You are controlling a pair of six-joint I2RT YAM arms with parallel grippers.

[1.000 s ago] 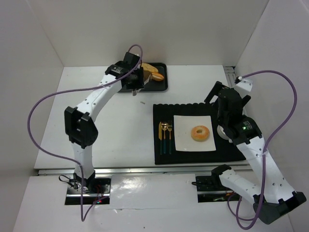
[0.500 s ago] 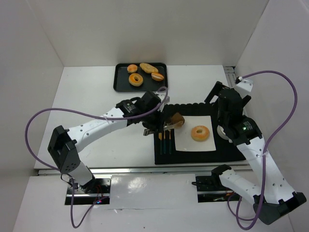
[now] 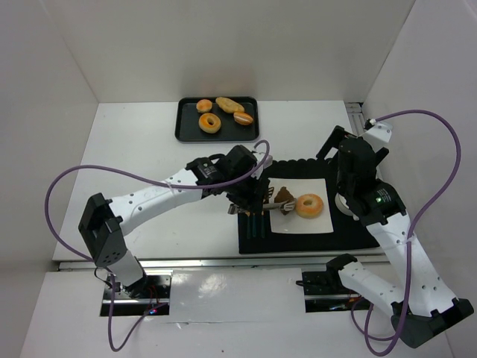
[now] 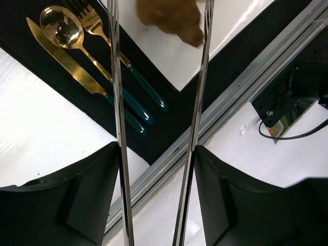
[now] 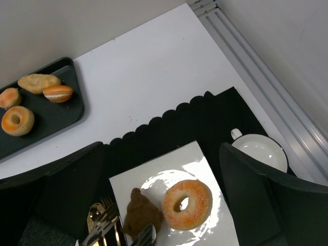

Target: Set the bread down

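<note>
tray (image 3: 190,127) sits well behind and to the left of the left gripper (image 4: 156,151), out of play; left gripper is clamped on the tongs (image 4: 120,128), fingers squeezing the two blades from outside, blades not brought fully together; cutlery (image 4: 77,69) lies on the mat (image 3: 358,231) right under the blades, just short of the tips; bread (image 4: 169,15) (the brown chunk) is at the tong tips, over the left part of the plate (image 4: 174,61); right blade touches it, left blade looks to have a sliver of gap, so can't tell if it's pinched or lying free; right wrist view suggests it's down on the plate or nearly so; donut (image 3: 308,205) is just beyond the tips to the right, just beside the bread; touching or not, can't tell; cup (image 5: 261,154) is further right again, on the mat; right gripper (image 5: 161,151) hangs over the mat's far side, fingers spread wide, nothing in them.

step in hand, my read: release. to do it well: confirm the bread bears on the plate before easing the squeeze; open slowly so the blades spring evenly and don't flick it into the donut or off the plate's left edge; then back out upward along the blade axis, not sideways, so the blades clear the cutlery.
</note>
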